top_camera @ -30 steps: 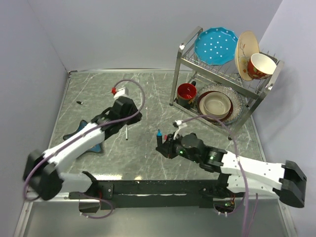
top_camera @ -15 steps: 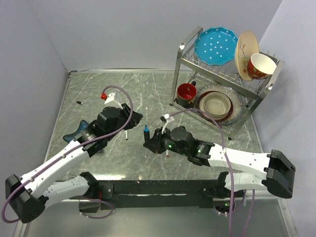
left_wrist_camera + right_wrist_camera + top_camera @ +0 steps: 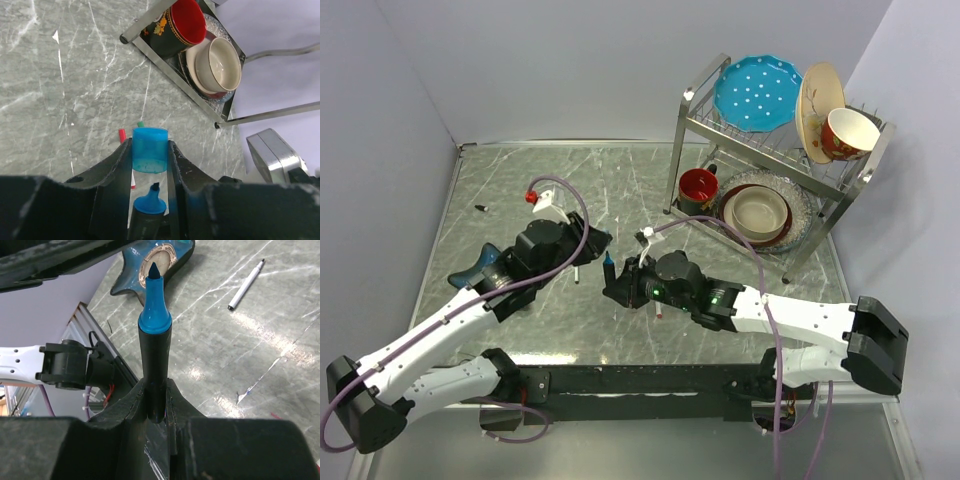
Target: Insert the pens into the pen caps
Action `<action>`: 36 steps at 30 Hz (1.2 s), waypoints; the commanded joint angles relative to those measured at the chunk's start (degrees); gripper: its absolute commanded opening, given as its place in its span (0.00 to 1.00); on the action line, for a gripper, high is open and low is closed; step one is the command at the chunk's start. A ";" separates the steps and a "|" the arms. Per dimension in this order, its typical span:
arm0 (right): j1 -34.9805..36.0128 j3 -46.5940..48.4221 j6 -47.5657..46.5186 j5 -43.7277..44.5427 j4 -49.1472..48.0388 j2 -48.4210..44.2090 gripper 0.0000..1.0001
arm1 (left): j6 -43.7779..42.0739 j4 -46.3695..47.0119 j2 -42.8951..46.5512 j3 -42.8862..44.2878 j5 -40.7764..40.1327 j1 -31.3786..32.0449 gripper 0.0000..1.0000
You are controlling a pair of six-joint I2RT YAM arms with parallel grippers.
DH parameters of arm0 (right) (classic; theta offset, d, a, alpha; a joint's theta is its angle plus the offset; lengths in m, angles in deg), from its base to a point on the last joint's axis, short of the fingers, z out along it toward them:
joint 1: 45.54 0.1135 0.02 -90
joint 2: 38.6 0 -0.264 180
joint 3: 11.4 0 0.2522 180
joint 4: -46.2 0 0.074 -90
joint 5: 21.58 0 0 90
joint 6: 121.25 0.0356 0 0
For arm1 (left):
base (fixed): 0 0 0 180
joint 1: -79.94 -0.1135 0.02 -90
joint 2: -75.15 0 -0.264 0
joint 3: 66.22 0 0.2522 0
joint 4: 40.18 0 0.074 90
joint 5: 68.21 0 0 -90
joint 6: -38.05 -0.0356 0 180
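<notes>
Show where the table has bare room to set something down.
Bare: the far strip between the black cap and the dish rack; the near-centre patch between left arm and right arm. Crowded: mid-table, where left claw and right claw meet by a white pen.

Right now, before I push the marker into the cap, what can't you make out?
- Top external: blue cap hidden by the left fingers.
- Left wrist: blue marker barrel cut off at the bottom edge; barrels behind the red tip and green tip mostly hidden by the fingers.
- Top external: black speck far left, too small to identify.
</notes>
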 commanded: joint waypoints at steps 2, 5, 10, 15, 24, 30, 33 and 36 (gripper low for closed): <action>0.43 3.64 0.28 0.05 -1.16 0.91 0.00 | -0.29 1.24 1.72 0.99 -0.40 1.40 0.01; 0.52 4.08 0.19 0.40 -0.99 0.91 0.00 | -0.64 0.01 2.25 1.00 -1.99 2.11 0.01; 0.52 5.05 0.10 0.49 -0.29 1.00 0.00 | -1.17 -0.43 3.48 -0.41 -2.51 2.99 0.01; 0.34 6.19 0.28 2.77 0.95 0.39 0.00 | -2.58 -2.10 4.88 -1.20 -3.83 4.39 0.01; 0.34 10.41 -1.92 6.64 5.07 -0.05 0.00 | -4.51 -2.63 7.44 -2.96 -3.75 5.89 0.02; 0.34 12.79 -4.46 7.17 6.13 -0.14 0.00 | -5.65 -2.63 8.49 -2.96 -0.41 6.24 0.26; 0.34 11.48 -5.78 6.30 5.00 -1.45 0.00 | -6.18 -3.16 9.63 -2.52 0.91 6.33 0.40; 0.34 9.89 -6.84 5.24 3.68 -3.48 0.00 | -6.62 -3.34 11.65 -2.08 1.35 6.33 0.52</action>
